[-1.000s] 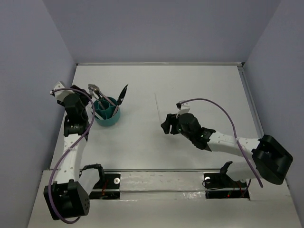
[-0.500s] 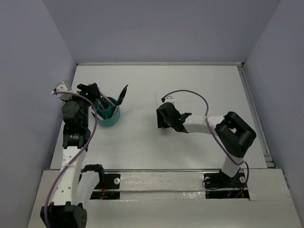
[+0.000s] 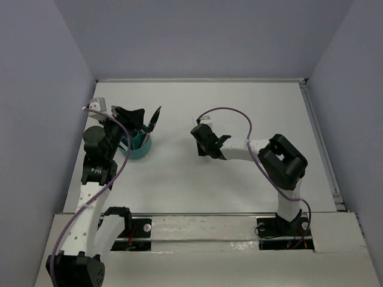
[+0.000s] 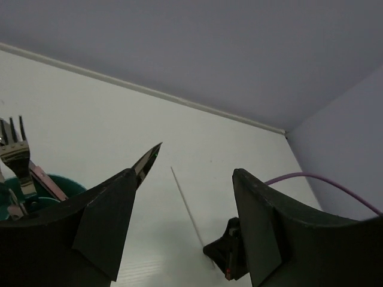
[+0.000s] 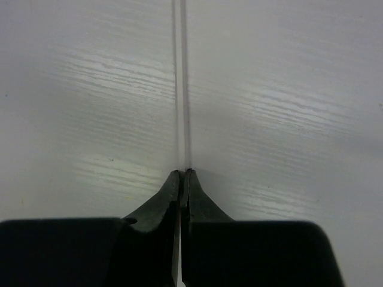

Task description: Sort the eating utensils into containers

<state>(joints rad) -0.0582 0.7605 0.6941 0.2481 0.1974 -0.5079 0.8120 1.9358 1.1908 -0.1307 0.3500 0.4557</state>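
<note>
A thin pale rod-like utensil [image 5: 181, 89] lies flat on the white table, also seen as a thin pale rod [image 4: 187, 206] in the left wrist view. My right gripper [image 5: 181, 173] is down at the table, shut on its near end; from above, the right gripper [image 3: 201, 139] sits at mid-table. The teal cup [image 3: 139, 150] stands at the left and holds a silver fork [image 4: 15, 152], a pink-handled piece [image 4: 48, 182] and a dark pointed piece [image 3: 155, 118]. My left gripper [image 3: 131, 113] hovers open above the cup, with nothing between its fingers.
A raised lip [image 3: 197, 79] borders the table at the back, with grey walls beyond it and at both sides. The right arm's purple cable [image 3: 239, 116] arcs above the table behind the right gripper.
The right arm reached forward and left to the rod and its jaws shut on it. The left arm rose and swung its open gripper over the cup.
</note>
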